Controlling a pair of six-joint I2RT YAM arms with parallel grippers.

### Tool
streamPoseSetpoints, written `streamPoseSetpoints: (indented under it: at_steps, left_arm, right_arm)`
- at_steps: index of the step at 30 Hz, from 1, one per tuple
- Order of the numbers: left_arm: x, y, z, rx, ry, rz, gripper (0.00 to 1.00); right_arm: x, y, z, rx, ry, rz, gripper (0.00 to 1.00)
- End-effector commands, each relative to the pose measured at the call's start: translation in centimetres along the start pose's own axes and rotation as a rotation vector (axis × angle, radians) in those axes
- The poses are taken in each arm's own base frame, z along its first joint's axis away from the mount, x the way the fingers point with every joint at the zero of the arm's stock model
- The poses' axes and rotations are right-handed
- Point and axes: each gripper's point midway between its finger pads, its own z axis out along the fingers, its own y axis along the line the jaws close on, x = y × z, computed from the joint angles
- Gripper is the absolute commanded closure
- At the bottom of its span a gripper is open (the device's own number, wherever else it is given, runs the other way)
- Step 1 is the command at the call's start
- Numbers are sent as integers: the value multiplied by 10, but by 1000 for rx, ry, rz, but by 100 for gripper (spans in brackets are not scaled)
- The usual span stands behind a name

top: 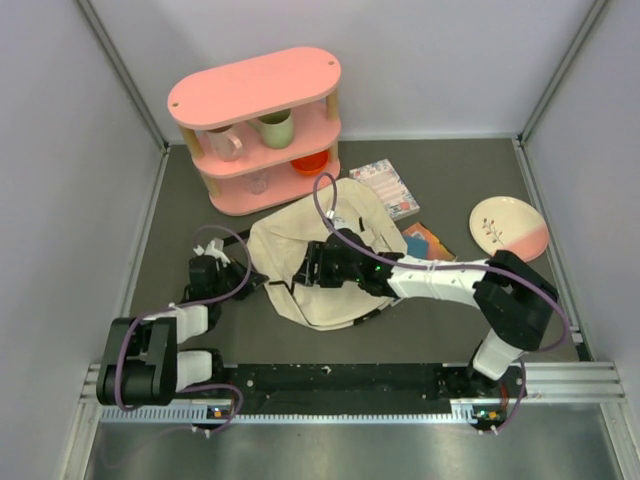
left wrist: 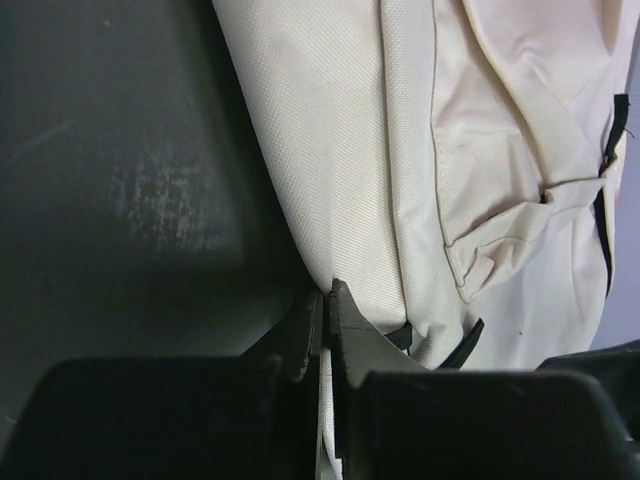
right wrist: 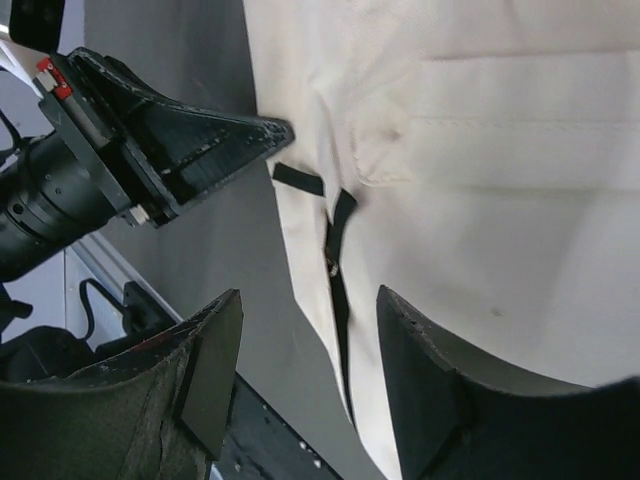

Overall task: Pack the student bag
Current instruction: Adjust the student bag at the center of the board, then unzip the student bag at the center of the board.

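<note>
The cream student bag [top: 300,250] lies flat at the table's centre. It also shows in the left wrist view [left wrist: 400,150] and in the right wrist view [right wrist: 480,150]. My left gripper [top: 258,282] is at the bag's left edge, shut on a fold of its cream fabric [left wrist: 328,300]. My right gripper [top: 310,268] hovers over the bag's left part, open and empty [right wrist: 310,305]. Its jaws straddle the dark zipper line. The left gripper's tip [right wrist: 270,130] shows in the right wrist view, touching the bag's edge.
A pink two-tier shelf [top: 260,120] with mugs stands at the back left. A patterned book [top: 385,187] and a colourful flat item [top: 428,240] lie right of the bag. A pink-and-cream plate [top: 508,227] sits at the far right.
</note>
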Motion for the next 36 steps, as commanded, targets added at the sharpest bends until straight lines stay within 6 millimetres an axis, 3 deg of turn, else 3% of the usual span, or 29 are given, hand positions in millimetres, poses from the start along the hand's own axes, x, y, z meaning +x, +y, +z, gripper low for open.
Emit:
streamPoseSetpoints:
  at_steps: [1, 14, 18, 26, 36]
  left_arm:
    - [9, -17, -9, 102, 25, 45, 100]
    - [5, -32, -24, 162, -31, 125, 100]
    - [7, -35, -25, 186, -21, 134, 100]
    - [13, -39, -24, 215, 17, 135, 100]
    - [12, -37, -21, 207, 21, 127, 100]
  right_arm:
    - [-1, 37, 14, -64, 0, -23, 44]
    - [15, 11, 50, 52, 35, -7, 53]
    - [11, 16, 55, 34, 20, -5, 59]
    - [12, 1, 67, 116, 14, 11, 66]
    - [19, -22, 74, 195, 6, 38, 84]
